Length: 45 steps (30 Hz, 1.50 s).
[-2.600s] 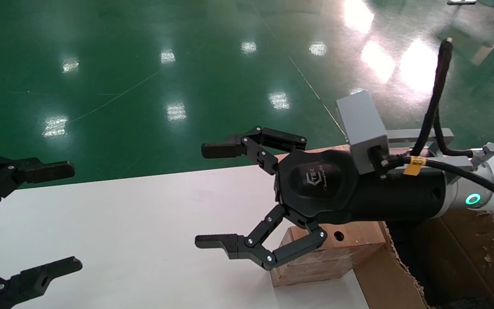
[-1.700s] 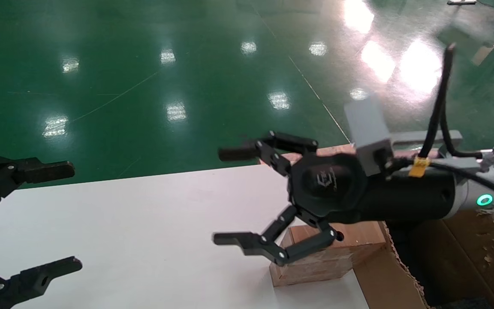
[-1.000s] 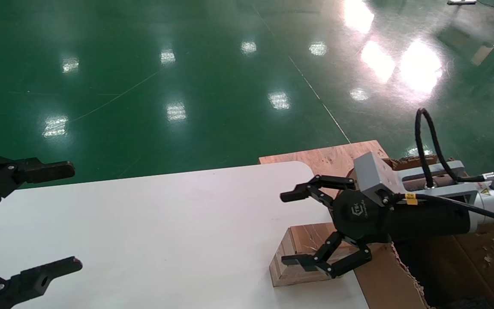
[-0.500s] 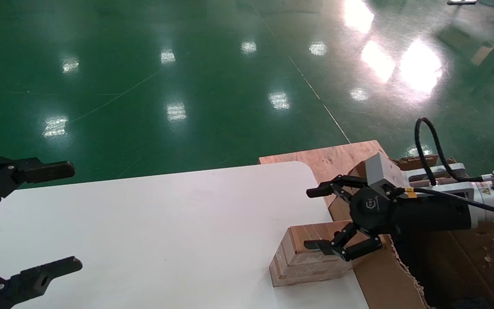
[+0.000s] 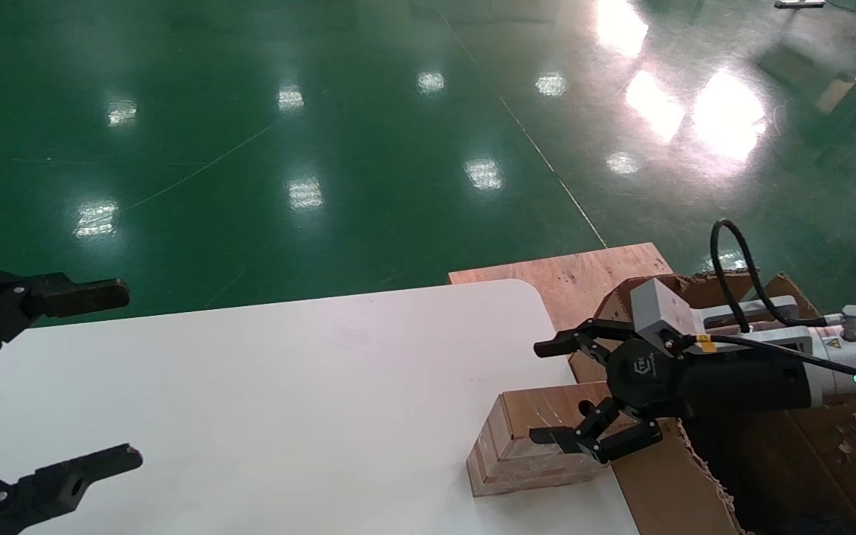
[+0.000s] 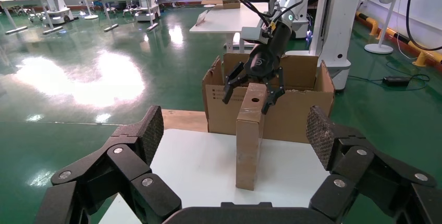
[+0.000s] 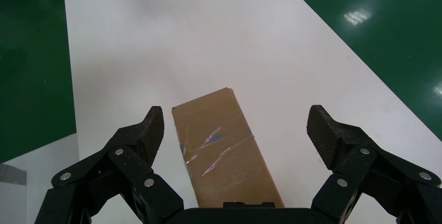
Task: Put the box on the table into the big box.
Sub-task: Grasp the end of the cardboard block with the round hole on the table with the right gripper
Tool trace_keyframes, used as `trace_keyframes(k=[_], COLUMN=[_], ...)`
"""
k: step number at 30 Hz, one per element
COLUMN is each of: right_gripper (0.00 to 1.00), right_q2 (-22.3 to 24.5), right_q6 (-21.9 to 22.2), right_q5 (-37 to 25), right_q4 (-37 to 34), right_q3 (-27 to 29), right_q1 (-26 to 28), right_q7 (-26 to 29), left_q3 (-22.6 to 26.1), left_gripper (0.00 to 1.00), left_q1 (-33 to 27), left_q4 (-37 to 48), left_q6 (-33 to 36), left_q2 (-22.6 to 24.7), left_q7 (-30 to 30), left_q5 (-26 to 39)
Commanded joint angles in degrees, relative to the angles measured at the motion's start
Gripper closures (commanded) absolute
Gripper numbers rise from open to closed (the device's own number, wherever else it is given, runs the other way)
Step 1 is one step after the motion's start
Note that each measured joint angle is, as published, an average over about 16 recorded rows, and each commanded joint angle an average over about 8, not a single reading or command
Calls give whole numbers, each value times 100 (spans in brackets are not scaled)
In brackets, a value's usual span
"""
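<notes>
**One box, one carton, two open hands**

The right hand hovers with its fingers spread wide apart around the carton-side end of the box, one finger over the box's top face and the other out past its far side; nothing is gripped. In the right wrist view the two textured fingertips stand well to either side of the box, whose top carries a strip of clear tape.

There is one box. It lies on the counter at its right edge, touching the side of the one big box. In the left wrist view the box shows a small round hole near its far end, and the right hand hangs just over that end, with the big box directly behind, small black print on its side.

The big box has ragged flap edges and a dark interior. One flat plywood board lies past the counter's rounded far corner, beside the big box.

The left hand sits at the counter's left edge, well apart from the box, fingers wide open and holding nothing.

The counter is plain white. Around it is a glossy green floor; other white tables and stands appear farther back in the room.
</notes>
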Motion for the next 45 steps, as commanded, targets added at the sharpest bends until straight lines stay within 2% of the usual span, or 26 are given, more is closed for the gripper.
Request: trace_keyframes(k=[1,14,45], right_gripper=[0,0,0], right_q2=[40,56,212], right_q6=[1,4,-8], right_q5=[84,423,712], right_q4=[-13,-92,-178], right_q3=[-81,-592,-1895], right_q1=[12,167,708], right_q7=[-11,-112,-415], left_q3=[0,2,7], left_gripper=[0,0,0], left_q1=[0,-1,-2], left_q4=[0,0,0], left_q6=[0,-1,-3], left_q2=[0,-1,-3], left_q7=[0,1,4], left_q5=[0,-2,-5])
